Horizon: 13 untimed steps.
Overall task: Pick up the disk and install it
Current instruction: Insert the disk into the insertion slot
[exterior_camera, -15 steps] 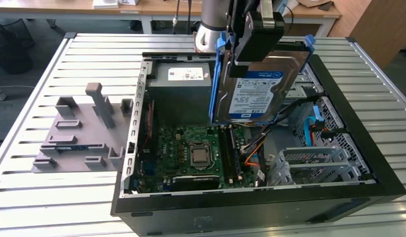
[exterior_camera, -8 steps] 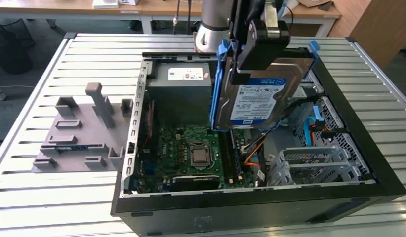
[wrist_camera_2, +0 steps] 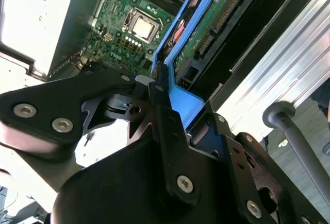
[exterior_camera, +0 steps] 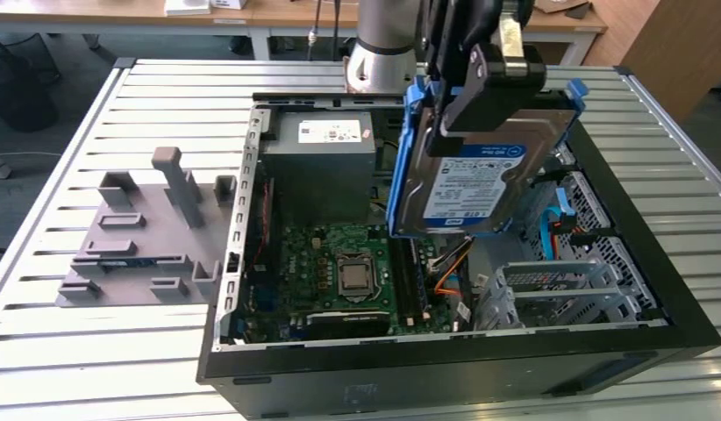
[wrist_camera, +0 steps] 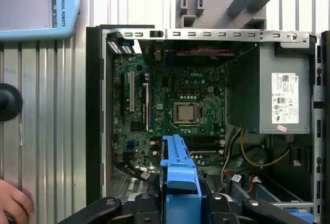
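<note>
- Gripping the disk (exterior_camera: 472, 180) by the upper end of its blue carrier frame, the hand (exterior_camera: 483, 110) is clenched on it. In the second wrist view a black finger (wrist_camera_2: 165, 126) lies tight against the blue plastic.
- The disk hangs steeply tilted over the open computer case (exterior_camera: 454, 355), with its label facing the exterior view. It touches nothing but the hand.
- Its lower edge sits above the strip between the motherboard (exterior_camera: 337, 263) and the grey drive bay (exterior_camera: 571, 285), close over the orange cables (exterior_camera: 448, 263). Whether that edge is already below the case rim cannot be told.
- The power-supply box (exterior_camera: 319, 162) stands just beside the disk, on the exterior view's left of it.
- The open room is bounded by the case walls all round.
- A grey fixture (exterior_camera: 150, 228) lies on the table (exterior_camera: 56, 351), right next to the case, on the exterior view's left.
- In the first wrist view a person's fingers (wrist_camera: 13, 203) rest on the table slats outside the case wall.
</note>
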Tool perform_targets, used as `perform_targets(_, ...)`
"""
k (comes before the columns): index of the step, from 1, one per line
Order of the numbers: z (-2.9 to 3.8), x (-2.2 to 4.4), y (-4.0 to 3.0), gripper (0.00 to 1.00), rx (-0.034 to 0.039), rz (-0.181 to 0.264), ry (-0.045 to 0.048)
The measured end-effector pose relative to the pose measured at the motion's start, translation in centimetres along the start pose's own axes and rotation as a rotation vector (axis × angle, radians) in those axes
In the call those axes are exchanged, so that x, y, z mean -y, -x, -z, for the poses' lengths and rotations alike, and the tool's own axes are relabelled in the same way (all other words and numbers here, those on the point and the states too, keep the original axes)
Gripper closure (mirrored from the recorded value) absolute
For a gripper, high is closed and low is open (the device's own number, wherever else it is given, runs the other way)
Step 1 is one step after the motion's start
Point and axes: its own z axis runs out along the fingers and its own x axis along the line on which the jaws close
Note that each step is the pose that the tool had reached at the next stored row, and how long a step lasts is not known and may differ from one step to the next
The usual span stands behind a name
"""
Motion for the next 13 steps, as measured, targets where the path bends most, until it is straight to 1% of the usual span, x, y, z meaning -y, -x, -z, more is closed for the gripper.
perform_targets(2,0.00,0.42,-0.04,0.64,-0.0002,0.000,0.0001)
perform_targets(3,-0.02,0.52,-0.09,0.64,0.0000,0.000,0.0001)
perform_targets(5,-0.02,0.62,-0.26,0.64,-0.0002,0.000,0.0001)
perform_targets(13,-0.02,0.88,-1.38,0.64,-0.0002,0.000,0.0000)
